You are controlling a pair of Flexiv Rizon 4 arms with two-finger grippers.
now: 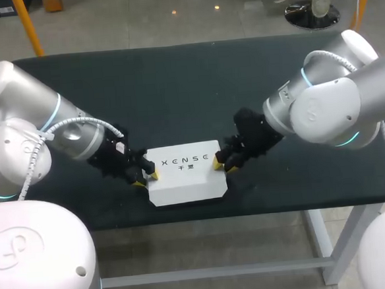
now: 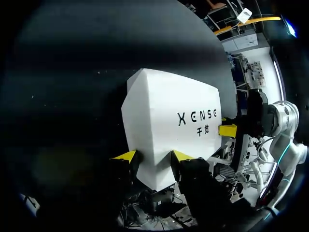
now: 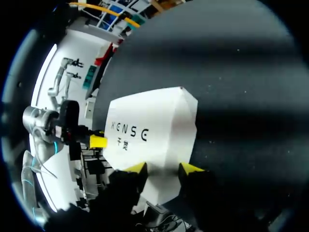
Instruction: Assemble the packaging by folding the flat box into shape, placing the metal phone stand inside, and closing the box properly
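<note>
The white box (image 1: pixel 185 175) lies folded into shape in the lower middle of the head view, on the dark desk (image 1: pixel 175 79), printed face up. The left gripper (image 1: pixel 146 179) sits at the box's left end and the right gripper (image 1: pixel 223 165) at its right end. In each wrist view the fingers (image 2: pixel 126 155) stand part-way apart with the near end of the box between them and the yellow tips against the card. They look to be clamping it. Beyond the box's far end, each wrist view also shows the other arm's gripper.

The step in hand appears to be closing the ends (the top face already looks flat and shut). To do it well, both arms should press inward evenly and together, so that the box neither slides along the desk nor skews. The push is best sent along the box's length and kept low, so the end flaps tuck in and do not buckle. Gentle force should do, since thin card is likely to dent under narrow tips.

Counted: one box, one desk, two arms, two grippers, four yellow fingertips. The metal phone stand shows in no view; whether it is inside the box cannot be told.
</note>
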